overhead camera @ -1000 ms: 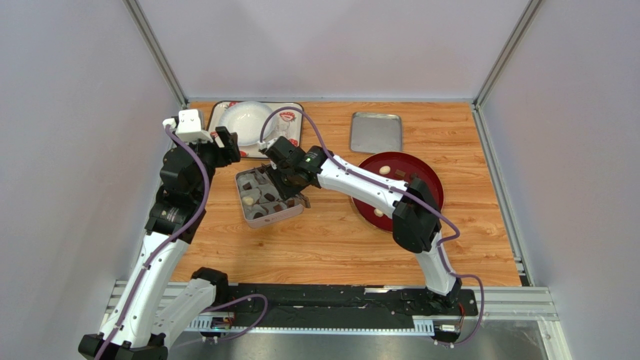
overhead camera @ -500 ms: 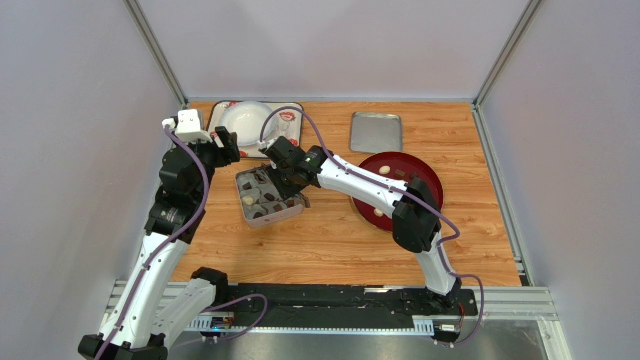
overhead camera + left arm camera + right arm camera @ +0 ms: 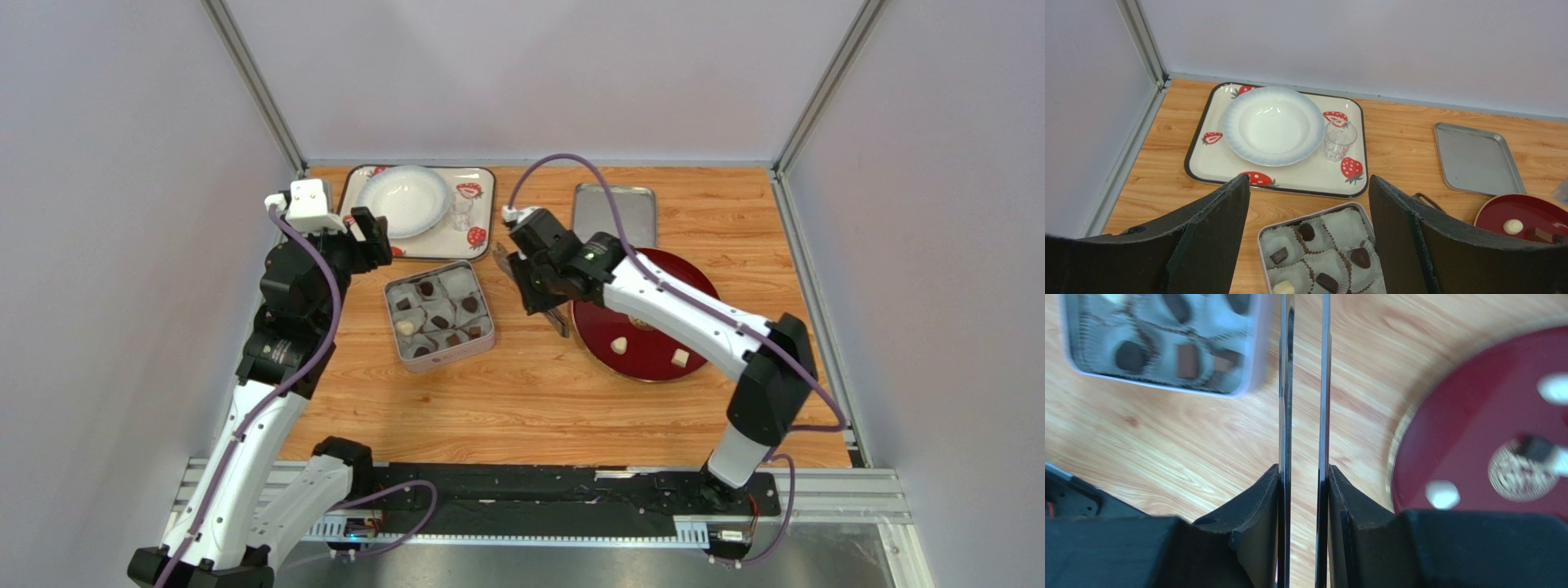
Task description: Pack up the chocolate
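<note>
The right gripper (image 3: 1303, 331) hangs over bare wood between the tin (image 3: 454, 360) and the red plate (image 3: 1475, 404), near the middle of the table (image 3: 540, 404). Its two thin blades stand almost together. A narrow slit of wood shows between them and nothing is in it. The tips run out of the wrist view. The left gripper (image 3: 1308, 184) is by the left edge, fingers spread wide and empty. Chocolate (image 3: 1307, 231) sits in paper cups (image 3: 1346, 223) in the tin, left of the middle. A few more pieces lie on the plate.
</note>
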